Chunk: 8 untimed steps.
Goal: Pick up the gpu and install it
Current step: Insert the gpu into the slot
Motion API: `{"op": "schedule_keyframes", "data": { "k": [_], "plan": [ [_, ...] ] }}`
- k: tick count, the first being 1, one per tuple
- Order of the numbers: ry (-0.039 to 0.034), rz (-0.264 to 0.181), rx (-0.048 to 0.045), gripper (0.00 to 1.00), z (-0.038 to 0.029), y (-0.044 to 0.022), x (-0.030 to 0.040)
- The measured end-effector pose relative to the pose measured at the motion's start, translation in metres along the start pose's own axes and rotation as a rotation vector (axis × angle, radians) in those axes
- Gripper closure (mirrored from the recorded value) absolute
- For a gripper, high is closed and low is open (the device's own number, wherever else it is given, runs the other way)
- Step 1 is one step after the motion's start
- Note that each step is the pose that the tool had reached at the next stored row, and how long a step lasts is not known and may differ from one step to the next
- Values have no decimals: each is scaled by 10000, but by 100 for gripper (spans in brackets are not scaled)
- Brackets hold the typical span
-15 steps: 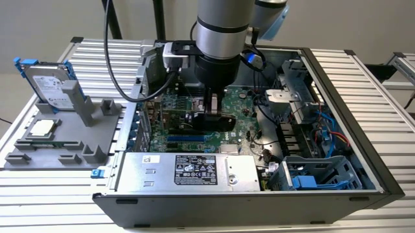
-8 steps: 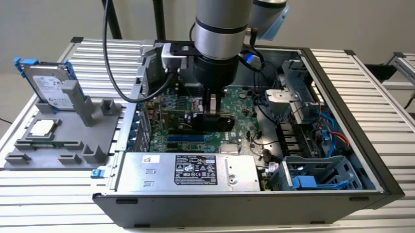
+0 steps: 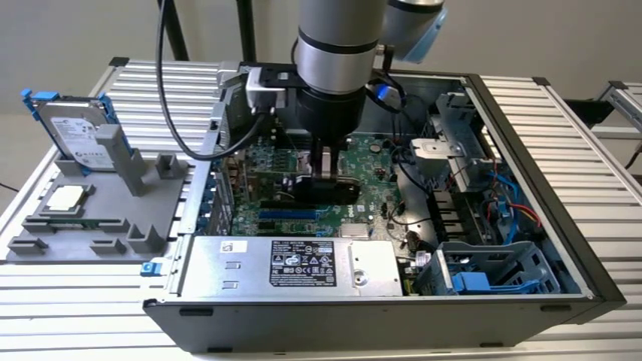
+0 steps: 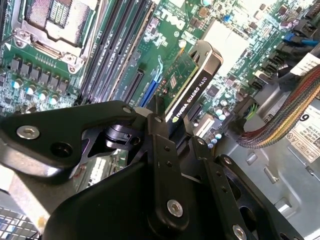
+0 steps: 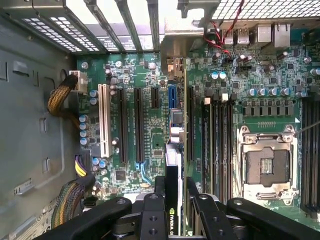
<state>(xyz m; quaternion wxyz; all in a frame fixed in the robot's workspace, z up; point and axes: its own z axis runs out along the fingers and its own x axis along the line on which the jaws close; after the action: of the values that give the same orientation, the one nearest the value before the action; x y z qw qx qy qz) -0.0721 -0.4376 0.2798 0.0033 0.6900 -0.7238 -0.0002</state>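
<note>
One hard drive (image 3: 78,134) stands at nine o'clock on the gray fixture (image 3: 95,218). One gripper (image 3: 328,180) at center, fingers clamped on the single gpu (image 4: 189,86), holds it edge-down over the motherboard (image 3: 377,192) inside the one open computer case (image 3: 561,226).

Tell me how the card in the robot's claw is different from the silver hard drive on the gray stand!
The gpu is gripped by the gripper above the green motherboard inside the case; the hard drive stands outside it, propped on the gray holder at the exterior view's left. The gpu is a thin green board with a black edge; the hard drive is a thicker silver block in a blue frame. Both are flat rectangles standing on edge.
</note>
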Motion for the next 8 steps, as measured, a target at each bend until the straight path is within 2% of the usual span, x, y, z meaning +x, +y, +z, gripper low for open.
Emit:
{"op": "schedule_keyframes", "data": {
  "k": [8],
  "plan": [
    [1, 0, 0, 100, 33, 74, 6]
  ]
}}
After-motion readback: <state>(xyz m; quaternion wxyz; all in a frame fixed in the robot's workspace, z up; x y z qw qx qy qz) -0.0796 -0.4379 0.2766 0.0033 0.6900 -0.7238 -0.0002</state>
